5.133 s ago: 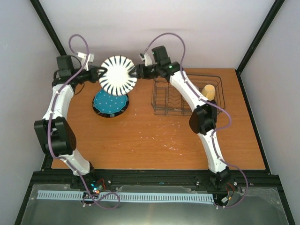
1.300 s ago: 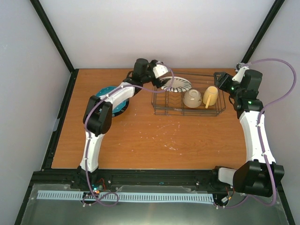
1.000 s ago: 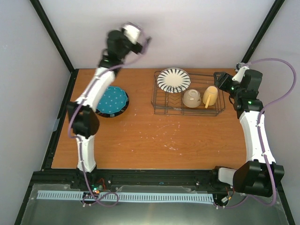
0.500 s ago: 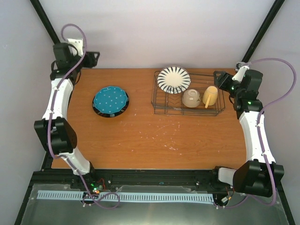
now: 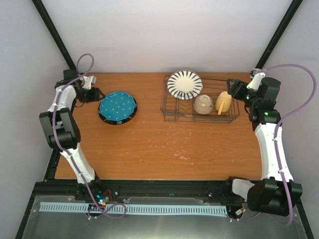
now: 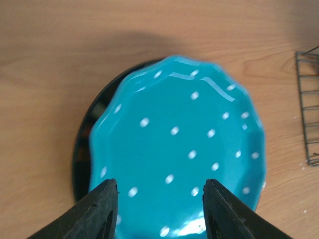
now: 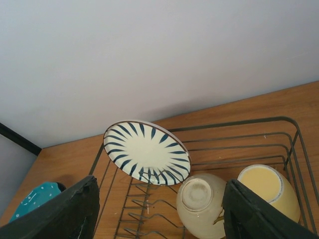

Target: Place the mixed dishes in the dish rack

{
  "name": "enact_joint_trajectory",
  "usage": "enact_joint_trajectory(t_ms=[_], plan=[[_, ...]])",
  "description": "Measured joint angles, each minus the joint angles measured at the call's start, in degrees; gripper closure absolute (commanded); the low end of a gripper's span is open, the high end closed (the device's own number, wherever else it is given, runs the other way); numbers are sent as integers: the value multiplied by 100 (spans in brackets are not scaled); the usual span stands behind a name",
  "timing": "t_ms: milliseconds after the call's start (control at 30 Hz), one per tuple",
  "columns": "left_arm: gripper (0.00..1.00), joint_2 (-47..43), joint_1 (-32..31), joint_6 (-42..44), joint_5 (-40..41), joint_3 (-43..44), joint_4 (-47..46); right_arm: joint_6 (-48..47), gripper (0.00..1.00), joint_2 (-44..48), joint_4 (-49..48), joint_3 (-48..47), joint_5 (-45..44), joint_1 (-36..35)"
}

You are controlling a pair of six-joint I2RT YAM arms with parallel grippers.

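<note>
The teal plate (image 5: 117, 106) with white dots lies flat on the table's left side, on top of a dark dish (image 6: 81, 149). My left gripper (image 5: 95, 94) sits at the plate's left edge. In the left wrist view the teal plate (image 6: 179, 149) fills the frame, and the left gripper (image 6: 160, 201) is open above its near part, gripping nothing. The dish rack (image 5: 172, 112) stands at the back right. It holds the striped white plate (image 5: 184, 84) leaning upright, the white bowl (image 5: 204, 104) upside down and the pale yellow mug (image 5: 224, 102). My right gripper (image 5: 233, 89) hovers open by the rack's right end.
The right wrist view looks along the rack (image 7: 234, 123), showing the striped plate (image 7: 147, 152), the bowl (image 7: 202, 204), the mug (image 7: 269, 191) and the teal plate (image 7: 34, 200) far left. Walls and black frame posts (image 5: 54, 35) close in the back and sides.
My left arm left the striped plate in the rack, swung up and back, then came down at the teal plate's left edge with its jaws part open. The right arm moved to the rack's right end.
</note>
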State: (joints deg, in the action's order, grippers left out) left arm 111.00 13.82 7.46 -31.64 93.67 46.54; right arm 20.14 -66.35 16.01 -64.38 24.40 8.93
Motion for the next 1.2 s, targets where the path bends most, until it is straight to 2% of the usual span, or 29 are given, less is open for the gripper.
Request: enact_joint_trajectory(t_ms=[200,433,967,1200], plan=[[53,-249,483,256,81,-748,197,-85,33,0,116,0,26,0],[55,-334,476,479,133,-1309,330,-131,33,-33,142,-20,52,0],[55,140,470,542,-24,-1346,378,-195,33,-83,221,-168,52,0],[60,317,466,527,-221,-1231,393,-190,33,-107,221,-177,96,0]])
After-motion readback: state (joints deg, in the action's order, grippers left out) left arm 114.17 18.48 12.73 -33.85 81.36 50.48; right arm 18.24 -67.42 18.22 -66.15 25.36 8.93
